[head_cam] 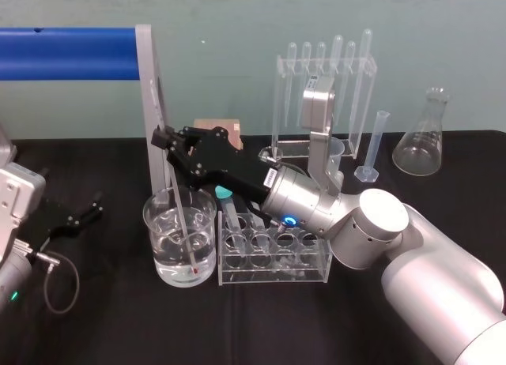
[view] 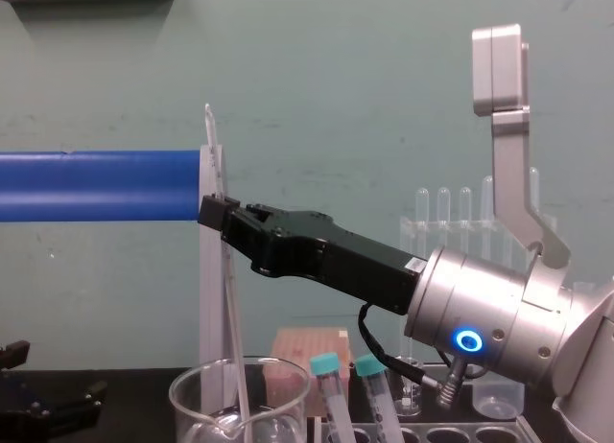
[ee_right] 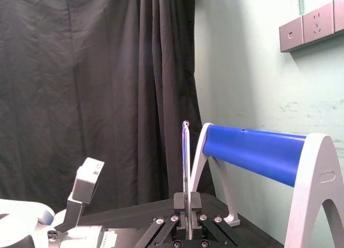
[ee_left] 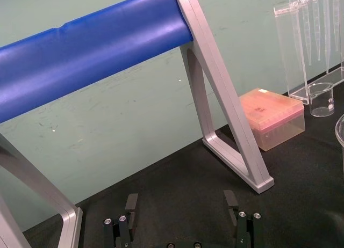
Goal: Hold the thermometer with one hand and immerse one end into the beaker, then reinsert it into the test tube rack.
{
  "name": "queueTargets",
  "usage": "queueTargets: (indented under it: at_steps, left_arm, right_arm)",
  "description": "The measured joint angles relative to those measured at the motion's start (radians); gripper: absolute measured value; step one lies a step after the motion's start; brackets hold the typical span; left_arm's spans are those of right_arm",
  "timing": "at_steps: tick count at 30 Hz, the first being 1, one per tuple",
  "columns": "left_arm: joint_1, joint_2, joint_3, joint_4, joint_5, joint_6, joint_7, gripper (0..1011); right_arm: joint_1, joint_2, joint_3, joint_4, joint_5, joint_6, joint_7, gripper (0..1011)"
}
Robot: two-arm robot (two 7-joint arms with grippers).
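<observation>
Conical flask (head_cam: pixel 423 140), pipette stand (head_cam: pixel 292 149), blue bar (head_cam: pixel 67 53)

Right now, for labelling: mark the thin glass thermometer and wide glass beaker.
Thin clear glass thermometer (ee_right: pixel 185 173): right wrist view, middle of its shaft.
Wide clear glass beaker (head_cam: pixel 153 242): head view, left wall.

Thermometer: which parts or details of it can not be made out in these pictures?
- Graduation marks: too small to read on the thermometer in the head view.
- Lower tip: in the chest view the picture's bottom edge cuts it off, inside the beaker.
- Lower part: in the right wrist view it is hidden behind the right gripper, which is shut on it.
</observation>
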Motion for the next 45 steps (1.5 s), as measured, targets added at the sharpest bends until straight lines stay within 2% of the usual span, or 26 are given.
queueTargets:
  at_steps: [45]
  left_arm:
    - [0.000,0.000,0.000,0.000,0.000,0.000,0.000,1008]
  right_arm:
    - [0.000,-0.002,0.000,0.002,-0.001,-0.004,0.003,57]
